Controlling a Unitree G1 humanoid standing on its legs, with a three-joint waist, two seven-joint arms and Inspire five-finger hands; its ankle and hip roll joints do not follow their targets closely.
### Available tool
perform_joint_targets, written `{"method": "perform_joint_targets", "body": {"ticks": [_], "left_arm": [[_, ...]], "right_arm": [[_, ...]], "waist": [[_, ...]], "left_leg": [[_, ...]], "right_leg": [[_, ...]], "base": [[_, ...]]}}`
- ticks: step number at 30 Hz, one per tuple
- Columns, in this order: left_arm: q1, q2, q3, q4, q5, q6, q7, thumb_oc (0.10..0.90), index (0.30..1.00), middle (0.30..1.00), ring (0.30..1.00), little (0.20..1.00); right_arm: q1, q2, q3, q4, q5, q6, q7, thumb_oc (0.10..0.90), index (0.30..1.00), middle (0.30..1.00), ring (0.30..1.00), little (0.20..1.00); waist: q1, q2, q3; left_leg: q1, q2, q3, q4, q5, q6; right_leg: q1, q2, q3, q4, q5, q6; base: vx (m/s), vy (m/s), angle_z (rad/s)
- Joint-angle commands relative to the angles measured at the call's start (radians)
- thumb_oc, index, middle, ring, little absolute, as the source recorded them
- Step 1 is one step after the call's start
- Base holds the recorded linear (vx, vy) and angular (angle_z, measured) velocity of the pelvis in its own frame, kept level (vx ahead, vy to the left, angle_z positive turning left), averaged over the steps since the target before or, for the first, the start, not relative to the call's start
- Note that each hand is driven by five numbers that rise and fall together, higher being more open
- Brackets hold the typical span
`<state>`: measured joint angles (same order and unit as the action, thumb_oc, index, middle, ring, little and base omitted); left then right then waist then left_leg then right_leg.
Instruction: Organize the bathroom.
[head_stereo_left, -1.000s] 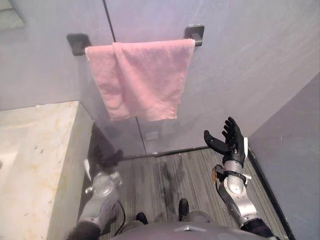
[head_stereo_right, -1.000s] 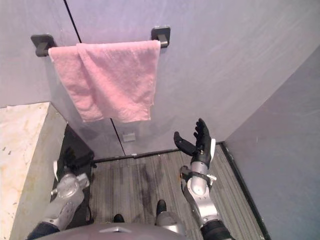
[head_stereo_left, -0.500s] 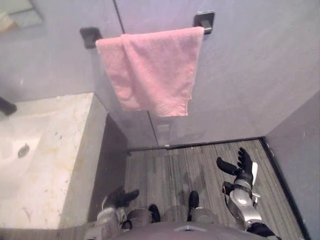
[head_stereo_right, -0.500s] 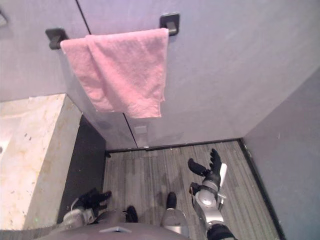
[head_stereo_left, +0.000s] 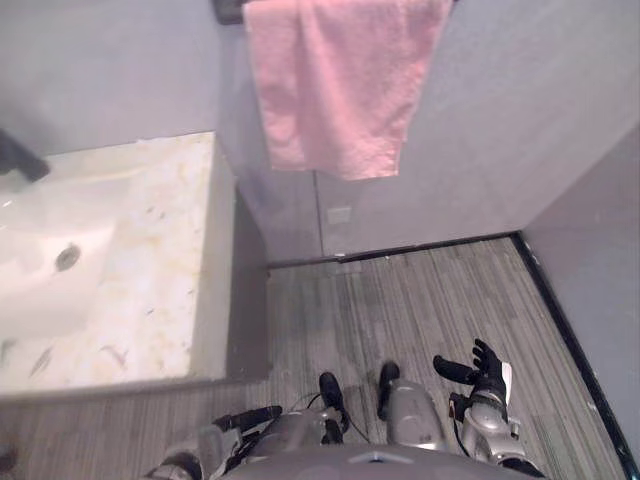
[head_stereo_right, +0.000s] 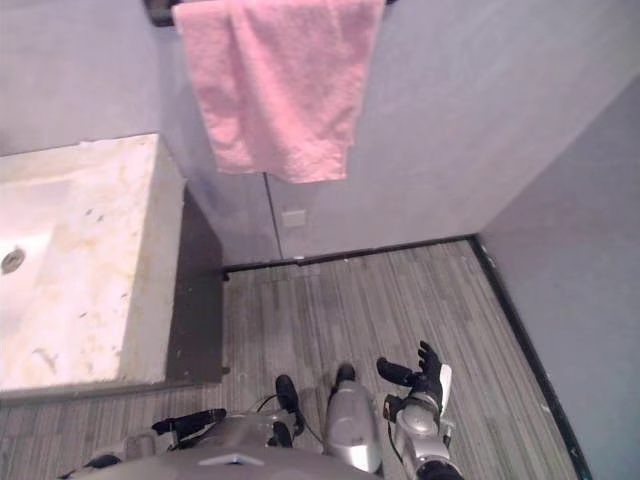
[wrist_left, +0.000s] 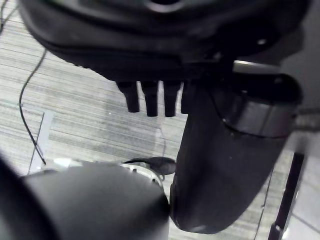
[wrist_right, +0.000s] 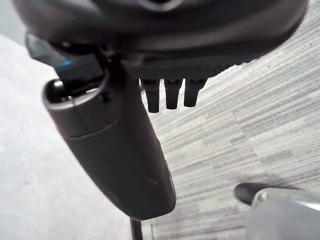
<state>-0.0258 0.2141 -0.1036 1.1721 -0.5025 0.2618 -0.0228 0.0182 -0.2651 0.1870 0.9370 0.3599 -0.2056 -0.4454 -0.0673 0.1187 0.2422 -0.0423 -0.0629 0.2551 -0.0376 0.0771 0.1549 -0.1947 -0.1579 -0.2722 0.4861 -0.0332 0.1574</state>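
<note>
The right hand (head_stereo_left: 484, 368) was held low over the grey striped plank floor (head_stereo_left: 420, 300), fingers spread and straight, thumb out, nothing in it. The left hand (head_stereo_left: 248, 418) was seen low at the other side, fingers stretched out loosely and likewise empty, close to the dark side panel (head_stereo_left: 250, 290) of the pale marble-patterned bench (head_stereo_left: 150, 270). A white sunken basin (head_stereo_left: 50, 275) with a round drain was set in that bench. On the grey wall beyond, a pink terry towel (head_stereo_left: 335, 85) was draped over a dark rail (head_stereo_left: 228, 12), well apart from both hands.
</note>
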Motion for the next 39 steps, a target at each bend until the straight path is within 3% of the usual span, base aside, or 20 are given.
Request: {"method": "perform_joint_targets", "body": {"ticks": [1, 4, 5, 6, 7, 9, 11, 14, 18, 19, 21, 23, 26, 28, 31, 33, 35, 37, 38, 39], "left_arm": [[0.052, 0.073, -0.010, 0.094, 0.041, 0.028, 0.011, 0.800, 0.900, 0.900, 0.900, 0.900], [0.048, 0.070, -0.011, 0.108, 0.016, 0.024, 0.010, 0.800, 0.900, 0.900, 0.900, 0.900], [0.050, 0.071, -0.021, 0.108, 0.028, 0.023, 0.003, 0.800, 0.900, 0.900, 0.900, 0.900], [0.049, 0.073, -0.027, 0.106, 0.038, 0.027, 0.005, 0.800, 0.900, 0.900, 0.900, 0.900], [0.045, 0.076, -0.042, 0.102, 0.064, 0.036, 0.017, 0.800, 0.900, 0.900, 0.900, 0.900], [0.047, 0.072, -0.069, 0.091, 0.104, 0.024, 0.013, 0.800, 0.900, 0.900, 0.900, 0.900], [0.052, 0.065, -0.077, 0.083, 0.147, 0.012, 0.003, 0.800, 0.900, 0.900, 0.900, 0.900], [0.062, 0.056, -0.074, 0.088, 0.130, -0.030, -0.012, 0.800, 0.900, 0.900, 0.900, 0.900], [0.060, 0.043, -0.027, 0.082, 0.092, -0.071, 0.012, 0.800, 0.900, 0.900, 0.900, 0.900], [0.057, 0.044, -0.014, 0.082, 0.093, -0.074, 0.003, 0.800, 0.900, 0.900, 0.900, 0.900], [0.057, 0.046, 0.006, 0.081, 0.080, -0.087, 0.010, 0.800, 0.900, 0.900, 0.900, 0.900], [0.060, 0.048, 0.022, 0.080, 0.073, -0.095, 0.010, 0.800, 0.900, 0.900, 0.900, 0.900], [0.054, 0.051, 0.047, 0.073, 0.054, -0.081, 0.013, 0.800, 0.900, 0.900, 0.900, 0.900], [0.046, 0.052, 0.048, 0.075, 0.049, -0.072, 0.021, 0.800, 0.900, 0.900, 0.900, 0.900], [0.049, 0.058, 0.045, 0.091, 0.062, -0.106, 0.052, 0.800, 0.900, 0.900, 0.900, 0.900], [0.055, 0.063, 0.027, 0.099, 0.072, -0.099, 0.051, 0.800, 0.900, 0.900, 0.900, 0.900], [0.067, 0.057, 0.001, 0.115, 0.105, -0.111, 0.056, 0.800, 0.900, 0.900, 0.900, 0.900], [0.065, 0.059, -0.010, 0.116, 0.118, -0.106, 0.052, 0.800, 0.900, 0.900, 0.900, 0.900], [0.048, 0.062, -0.027, 0.115, 0.161, -0.105, 0.047, 0.800, 0.900, 0.900, 0.900, 0.900], [0.047, 0.062, -0.027, 0.115, 0.161, -0.105, 0.047, 0.800, 0.900, 0.900, 0.900, 0.900]], "right_arm": [[-0.064, -0.008, -0.017, 0.005, -0.037, -0.092, 0.047, 0.800, 0.900, 0.900, 0.900, 0.900], [-0.081, 0.001, -0.008, 0.053, -0.021, -0.090, 0.052, 0.800, 0.900, 0.900, 0.900, 0.900], [-0.086, 0.001, 0.005, 0.057, 0.001, -0.070, 0.032, 0.800, 0.900, 0.900, 0.900, 0.900], [-0.085, 0.001, 0.008, 0.050, 0.013, -0.060, 0.028, 0.800, 0.900, 0.900, 0.900, 0.900], [-0.081, 0.002, 0.012, 0.032, 0.035, -0.044, 0.017, 0.800, 0.900, 0.900, 0.900, 0.900], [-0.086, -0.016, 0.027, -0.019, 0.074, -0.001, -0.017, 0.800, 0.900, 0.900, 0.900, 0.900], [-0.086, -0.028, 0.033, -0.044, 0.104, 0.025, -0.044, 0.800, 0.900, 0.900, 0.900, 0.900], [-0.091, -0.034, 0.028, -0.027, 0.130, 0.028, -0.047, 0.800, 0.900, 0.900, 0.900, 0.900], [-0.102, -0.029, 0.016, 0.047, 0.088, 0.035, -0.008, 0.800, 0.900, 0.900, 0.900, 0.900], [-0.101, -0.030, 0.013, 0.069, 0.082, 0.036, 0.007, 0.800, 0.900, 0.900, 0.900, 0.900], [-0.096, -0.028, 0.002, 0.097, 0.060, 0.040, 0.032, 0.800, 0.900, 0.900, 0.900, 0.900], [-0.090, -0.028, -0.001, 0.109, 0.033, 0.053, 0.046, 0.800, 0.900, 0.900, 0.900, 0.900], [-0.067, -0.034, -0.017, 0.130, 0.008, 0.072, 0.085, 0.800, 0.900, 0.900, 0.900, 0.900], [-0.061, -0.037, -0.028, 0.148, -0.003, 0.074, 0.099, 0.800, 0.900, 0.900, 0.900, 0.900], [-0.081, -0.050, -0.040, 0.187, -0.085, 0.111, 0.152, 0.800, 0.900, 0.900, 0.900, 0.900], [-0.095, -0.054, -0.038, 0.193, -0.076, 0.151, 0.150, 0.800, 0.900, 0.900, 0.900, 0.900], [-0.085, -0.067, -0.067, 0.216, -0.040, 0.190, 0.166, 0.800, 0.900, 0.900, 0.900, 0.900], [-0.073, -0.070, -0.076, 0.225, -0.028, 0.197, 0.176, 0.800, 0.900, 0.900, 0.900, 0.900], [-0.056, -0.068, -0.088, 0.233, 0.013, 0.205, 0.180, 0.800, 0.900, 0.900, 0.900, 0.900], [-0.056, -0.068, -0.088, 0.233, 0.013, 0.205, 0.180, 0.800, 0.900, 0.900, 0.900, 0.900]], "waist": [[0.030, -0.050, -0.050], [0.042, -0.071, -0.069], [0.056, -0.078, -0.084], [0.059, -0.079, -0.086], [0.064, -0.079, -0.088], [0.064, -0.073, -0.055], [0.051, -0.071, -0.028], [0.041, -0.088, 0.002], [0.038, -0.132, -0.007], [0.035, -0.143, -0.013], [0.027, -0.143, -0.025], [0.014, -0.131, -0.041], [-0.037, -0.097, -0.075], [-0.054, -0.082, -0.087], [-0.074, -0.072, -0.098], [-0.073, -0.072, -0.100], [-0.099, -0.047, -0.093], [-0.117, -0.031, -0.093], [-0.140, -0.017, -0.087], [-0.143, -0.018, -0.085]], "left_leg": [[0.014, 0.082, -0.002, 0.011, -0.088, -0.131], [-0.041, 0.081, -0.033, -0.015, -0.047, -0.132], [-0.106, 0.079, -0.085, -0.029, -0.029, -0.146], [-0.126, 0.082, -0.103, -0.034, -0.015, -0.158], [-0.156, 0.089, -0.130, -0.042, 0.013, -0.182], [-0.225, 0.118, -0.145, -0.050, 0.031, -0.222], [-0.218, 0.131, -0.103, -0.035, 0.035, -0.219], [-0.191, 0.114, -0.073, 0.132, -0.028, -0.199], [-0.158, 0.057, -0.042, 0.441, -0.175, -0.160], [-0.157, 0.068, -0.024, 0.555, -0.209, -0.158], [-0.132, 0.080, -0.016, 0.596, -0.242, -0.168], [-0.059, 0.104, -0.010, 0.542, -0.219, -0.190], [0.115, 0.204, 0.055, 0.377, -0.179, -0.229], [0.171, 0.232, 0.051, 0.281, -0.168, -0.237], [0.204, 0.173, 0.019, 0.097, -0.208, -0.208], [0.184, 0.136, -0.020, 0.074, -0.206, -0.191], [0.165, 0.097, -0.089, 0.042, -0.192, -0.166], [0.153, 0.095, -0.123, 0.036, -0.174, -0.161], [0.151, 0.085, -0.159, 0.018, -0.154, -0.152], [0.154, 0.084, -0.162, 0.018, -0.154, -0.152]], "right_leg": [[0.189, 0.075, 0.046, -0.060, -0.145, 0.019], [0.270, 0.130, 0.132, -0.092, -0.160, 0.019], [0.323, 0.172, 0.194, -0.175, -0.195, -0.004], [0.344, 0.185, 0.204, -0.214, -0.222, -0.015], [0.375, 0.205, 0.210, -0.284, -0.260, -0.034], [0.374, 0.206, 0.182, -0.359, -0.256, -0.057], [0.366, 0.193, 0.141, -0.387, -0.228, -0.064], [0.349, 0.157, 0.098, -0.427, -0.161, -0.084], [0.301, 0.097, 0.050, -0.489, -0.068, -0.098], [0.292, 0.076, 0.037, -0.505, -0.052, -0.098], [0.283, 0.059, 0.008, -0.516, -0.038, -0.091], [0.268, 0.053, -0.017, -0.524, -0.027, -0.087], [0.233, 0.028, -0.045, -0.519, -0.001, -0.079], [0.211, 0.007, -0.045, -0.506, 0.017, -0.060], [0.117, -0.093, 0.025, -0.449, 0.084, 0.040], [0.088, -0.126, 0.067, -0.424, 0.104, 0.062], [0.052, -0.075, 0.212, -0.321, 0.066, 0.030], [0.033, -0.031, 0.261, -0.250, 0.046, 0.007], [0.006, 0.037, 0.281, -0.161, 0.023, -0.010], [0.007, 0.035, 0.279, -0.157, 0.019, -0.010]], "base": [[-0.48, -0.098, -0.14], [-0.44, -0.116, 0.06], [-0.39, -0.133, 0.31], [-0.45, -0.169, 0.60], [-0.33, -0.120, 0.87], [-0.55, -0.079, 1.60], [-0.55, 0.032, 1.14], [-0.53, 0.111, 0.58], [-0.44, 0.142, 0.52], [-0.44, 0.197, 0.70], [-0.38, 0.315, 0.67], [-0.30, 0.393, 0.77], [-0.25, 0.530, 1.54], [-0.21, 0.601, 0.99], [-0.24, 0.834, 0.88], [-0.17, 0.636, 0.88], [-0.08, 0.560, 1.14], [0.03, 0.437, 1.05], [0.06, 0.406, 1.41], [0.11, 0.419, 2.06]]}}
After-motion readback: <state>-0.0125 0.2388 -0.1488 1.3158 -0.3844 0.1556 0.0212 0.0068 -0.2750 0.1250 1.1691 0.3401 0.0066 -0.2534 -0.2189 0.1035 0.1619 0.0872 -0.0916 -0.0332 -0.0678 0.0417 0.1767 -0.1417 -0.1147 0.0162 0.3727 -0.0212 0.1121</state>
